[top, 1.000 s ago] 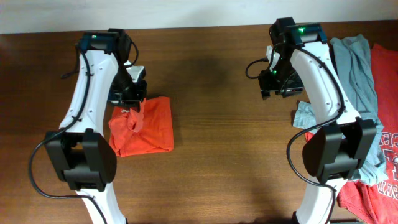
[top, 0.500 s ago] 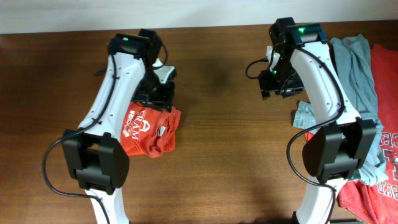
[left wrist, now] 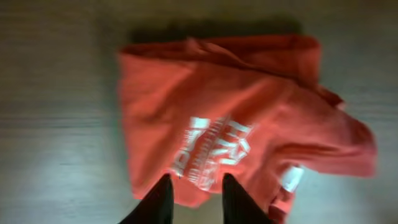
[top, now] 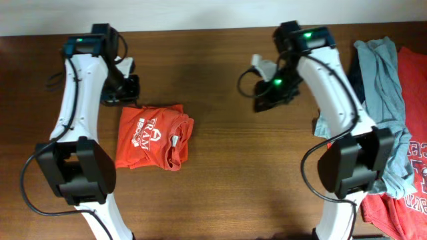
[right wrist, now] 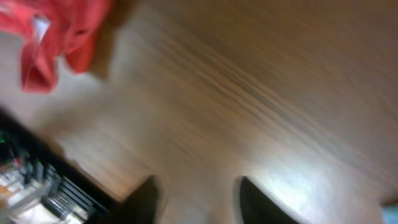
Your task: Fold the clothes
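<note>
**Left gripper (left wrist: 196, 200) open beside folded orange T-shirt (top: 155, 137)**

Jaws parted and empty, it hangs just behind the shirt. The right gripper (right wrist: 200, 202), likewise parted and empty, sits well right of it. The shirt's bunched right edge looks loose, so a passing brush could undo the fold.

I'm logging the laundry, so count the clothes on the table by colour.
orange T-shirt: 1
grey-blue shirt: 1
red T-shirt: 1, possibly more hidden in that overlapping pile
Total: 3 that can be told apart
</note>
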You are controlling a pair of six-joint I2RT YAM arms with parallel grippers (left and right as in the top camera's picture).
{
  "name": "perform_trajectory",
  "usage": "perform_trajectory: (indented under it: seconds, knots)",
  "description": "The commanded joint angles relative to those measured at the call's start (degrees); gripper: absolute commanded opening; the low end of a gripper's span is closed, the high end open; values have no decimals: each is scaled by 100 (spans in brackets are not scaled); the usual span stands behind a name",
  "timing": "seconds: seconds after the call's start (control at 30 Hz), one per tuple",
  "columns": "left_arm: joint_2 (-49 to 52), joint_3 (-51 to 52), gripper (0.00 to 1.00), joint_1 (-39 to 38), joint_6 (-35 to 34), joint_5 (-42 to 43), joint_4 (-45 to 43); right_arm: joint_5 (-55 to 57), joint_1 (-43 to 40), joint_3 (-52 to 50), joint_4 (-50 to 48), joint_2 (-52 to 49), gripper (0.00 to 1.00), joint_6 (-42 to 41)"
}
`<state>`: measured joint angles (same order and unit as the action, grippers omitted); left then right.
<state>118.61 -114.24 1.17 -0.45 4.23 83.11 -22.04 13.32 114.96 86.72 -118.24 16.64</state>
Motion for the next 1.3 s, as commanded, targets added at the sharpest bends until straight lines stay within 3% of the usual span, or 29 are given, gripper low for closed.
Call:
perform_trajectory:
  seconds: [0.0, 0.1, 0.17, 0.23, 0.43, 0.5, 0.57, 0.7, 0.83, 1.03, 1.17, 1.27]
  knots:
    - [295, -7, 32, 42, 157, -240, 28, -426, 586, -24, -297, -74, 56, 411]
    - [588, -7, 33, 79, 153, -684, 0, -433, 966, -31, -695, -216, 58, 328]
    - [778, -7, 33, 96, 151, -1064, -107, -437, 1156, -31, -970, -323, 71, 85]
    - [859, -7, 36, 103, 153, -1182, -225, -439, 1276, -31, -1119, -402, 75, 85]
    - [1196, -7, 39, 103, 151, -1263, -708, -481, 1735, -31, -1648, -658, 78, -236]
    - [1399, -7, 38, 103, 153, -1266, -754, -684, 1910, -31, -1716, -758, 65, -256]
    - [1624, -7, 38, 105, 153, -1272, -778, -1003, 2129, -31, -1812, -859, 41, -195]
    - [1803, -7, 38, 129, 146, -1292, -855, -1456, 2317, -31, -2341, -868, 12, -216]
    - [1895, -7, 39, 245, 146, -1375, -881, -1698, 2428, -31, -2999, -970, 10, -415]
    - [1974, -7, 38, 426, 107, -1370, -820, -1545, 2393, -31, -3161, -1596, 10, -431]
    - [1974, -7, 38, 463, 109, -1370, -745, -1010, 2282, -31, -3469, -2114, 10, -461]
    - [1974, -7, 38, 463, 109, -1373, -682, 105, 2015, -31, -3775, -2352, 10, -1180]
